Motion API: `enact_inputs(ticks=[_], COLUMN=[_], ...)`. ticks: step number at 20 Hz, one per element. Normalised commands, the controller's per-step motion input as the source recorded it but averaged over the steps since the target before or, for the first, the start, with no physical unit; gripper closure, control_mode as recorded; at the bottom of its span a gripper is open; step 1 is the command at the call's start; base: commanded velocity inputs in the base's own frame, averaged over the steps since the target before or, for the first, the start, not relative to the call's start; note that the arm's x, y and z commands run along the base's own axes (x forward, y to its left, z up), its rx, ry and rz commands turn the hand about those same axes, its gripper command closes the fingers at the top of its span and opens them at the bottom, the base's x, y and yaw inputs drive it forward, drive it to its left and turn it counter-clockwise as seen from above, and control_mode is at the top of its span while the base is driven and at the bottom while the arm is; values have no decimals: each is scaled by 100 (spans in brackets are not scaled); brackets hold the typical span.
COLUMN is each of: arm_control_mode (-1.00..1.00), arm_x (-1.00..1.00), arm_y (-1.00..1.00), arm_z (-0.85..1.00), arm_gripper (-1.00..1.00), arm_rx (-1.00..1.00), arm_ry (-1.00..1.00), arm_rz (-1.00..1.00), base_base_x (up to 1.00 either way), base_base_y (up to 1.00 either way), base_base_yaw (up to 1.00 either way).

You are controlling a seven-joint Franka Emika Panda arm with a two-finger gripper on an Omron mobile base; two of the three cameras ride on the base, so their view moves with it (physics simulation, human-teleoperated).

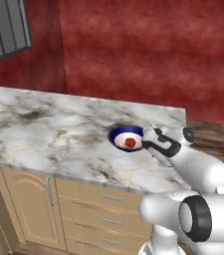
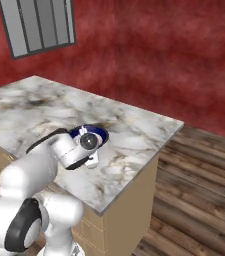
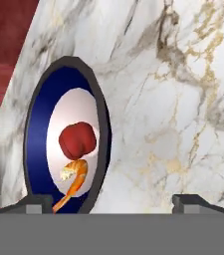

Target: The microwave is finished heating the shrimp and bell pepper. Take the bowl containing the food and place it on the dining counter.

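two fingers stand wide apart as we see them, holding nothing; the bowl sits on the marble surface, bell pepper and shrimp inside.

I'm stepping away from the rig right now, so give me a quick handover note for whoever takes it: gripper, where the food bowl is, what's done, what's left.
Gripper: open, holding nothing, fingers either side of the bowl's near rim.
Bowl: sitting on the dining counter, near its right end.
Bell pepper and shrimp: both inside the bowl.
Done: bowl set on the counter and let go.
Left: lift the arm away without knocking the rim.
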Motion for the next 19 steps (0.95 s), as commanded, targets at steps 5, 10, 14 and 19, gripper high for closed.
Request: enact_inputs(ticks=[5,10,14,19], arm_control_mode=[-100,-100,-100,-100], arm_x=[-100,-100,-100,-100], arm_y=[0,0,1,2], arm_z=[100,100,100,100], arm_gripper=[-100,-100,-100,-100], arm_rx=[1,0,0,1], arm_ry=[-32,-29,-23,-22], arm_rz=[-3,0,0,4], base_base_x=[0,0,0,0], base_base_y=[0,0,0,0], base_base_yaw=[0,0,0,0])
